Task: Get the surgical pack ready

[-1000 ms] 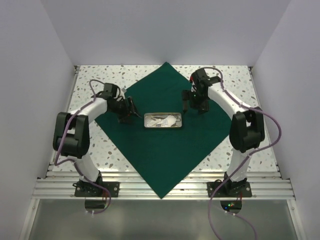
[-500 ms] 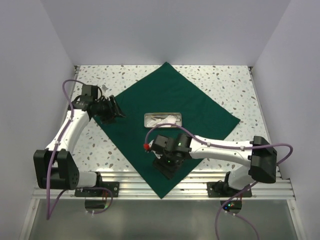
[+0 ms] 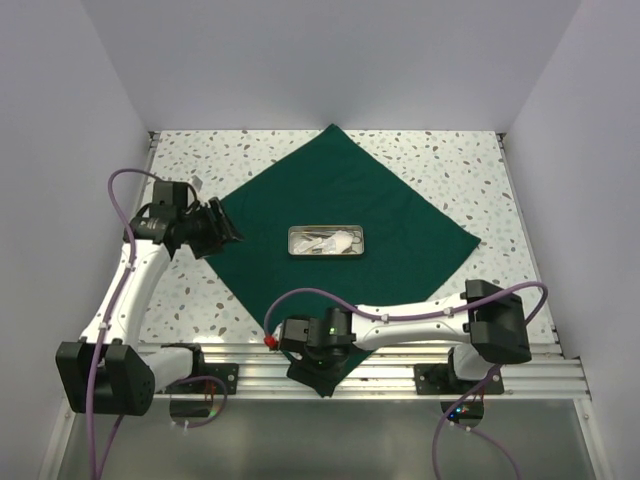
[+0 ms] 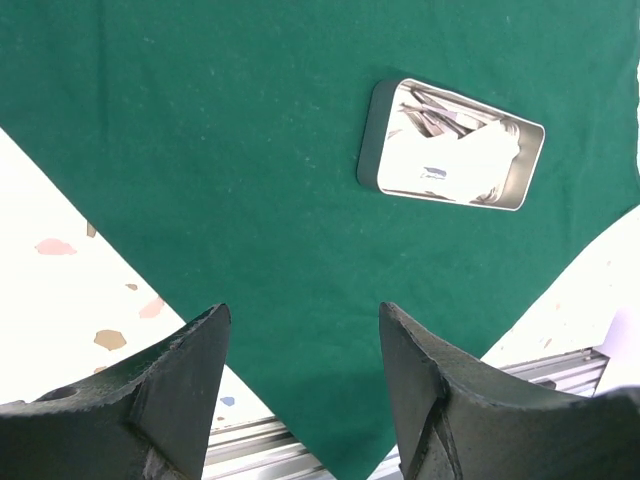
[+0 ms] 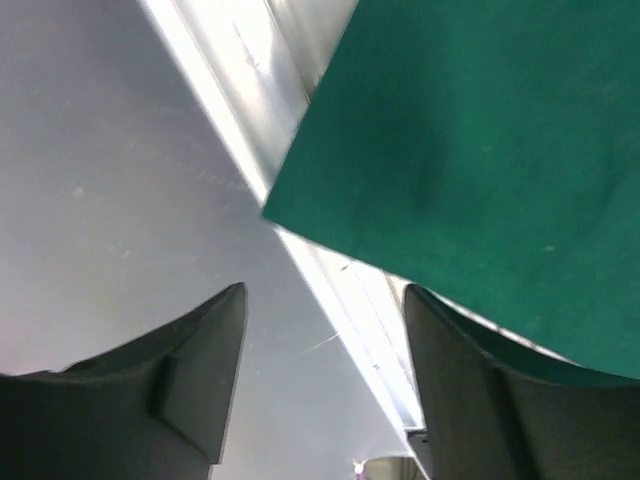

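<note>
The surgical pack's dark green drape [image 3: 390, 215] lies flat as a diamond on the table. The small steel tray [image 3: 326, 242] sits at its middle, holding instruments and white gauze. My left gripper [image 3: 222, 226] hovers at the drape's left corner, open and empty. In the left wrist view the left gripper [image 4: 305, 320] looks across the drape [image 4: 230, 150] toward the tray [image 4: 450, 145]. My right gripper [image 3: 318, 377] is low at the drape's near corner, over the rail. It stands open [image 5: 325, 300], with the drape's corner [image 5: 470, 140] just beyond its fingertips and nothing between them.
An aluminium rail [image 3: 520, 372] runs along the near edge of the table, and the drape's near corner overhangs it. White walls enclose the speckled tabletop [image 3: 470, 165] on three sides. A grey surface [image 5: 120, 180] lies below the rail.
My right arm has swung from beside the tray down to the drape's near corner. My left arm has drawn back from near the tray to the drape's left corner.
</note>
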You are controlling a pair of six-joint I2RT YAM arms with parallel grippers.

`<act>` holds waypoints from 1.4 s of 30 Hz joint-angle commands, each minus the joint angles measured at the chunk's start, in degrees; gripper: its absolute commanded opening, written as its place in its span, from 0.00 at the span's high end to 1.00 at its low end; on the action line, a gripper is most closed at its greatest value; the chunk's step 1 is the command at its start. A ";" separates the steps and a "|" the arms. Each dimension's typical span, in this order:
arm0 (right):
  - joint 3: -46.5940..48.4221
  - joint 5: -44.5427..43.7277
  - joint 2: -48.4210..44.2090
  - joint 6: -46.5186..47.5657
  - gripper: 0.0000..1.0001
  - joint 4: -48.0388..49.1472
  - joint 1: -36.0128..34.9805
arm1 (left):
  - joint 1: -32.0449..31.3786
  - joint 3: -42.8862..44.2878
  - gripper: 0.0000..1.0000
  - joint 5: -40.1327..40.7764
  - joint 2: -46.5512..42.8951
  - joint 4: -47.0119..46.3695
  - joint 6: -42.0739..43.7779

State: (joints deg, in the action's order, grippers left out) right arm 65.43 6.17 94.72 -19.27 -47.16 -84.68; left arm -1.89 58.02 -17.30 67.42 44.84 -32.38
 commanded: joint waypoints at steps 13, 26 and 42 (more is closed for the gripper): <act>-0.67 -8.29 -13.96 -2.47 0.46 2.08 35.37 | 0.48 -5.81 0.43 -4.23 -1.50 -2.65 -1.98; 1.11 10.86 -6.38 6.62 0.32 4.52 24.75 | 0.40 -2.56 0.43 -3.79 2.98 -4.06 -2.33; 0.05 15.09 5.56 8.46 0.48 7.78 4.88 | 0.48 -4.05 0.43 -2.65 3.16 -4.32 -2.60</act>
State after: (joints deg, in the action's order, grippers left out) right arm 64.31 20.14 99.96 -11.70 -40.53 -77.95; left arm -1.89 53.15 -20.27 70.54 42.33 -33.93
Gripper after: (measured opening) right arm 0.536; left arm 0.571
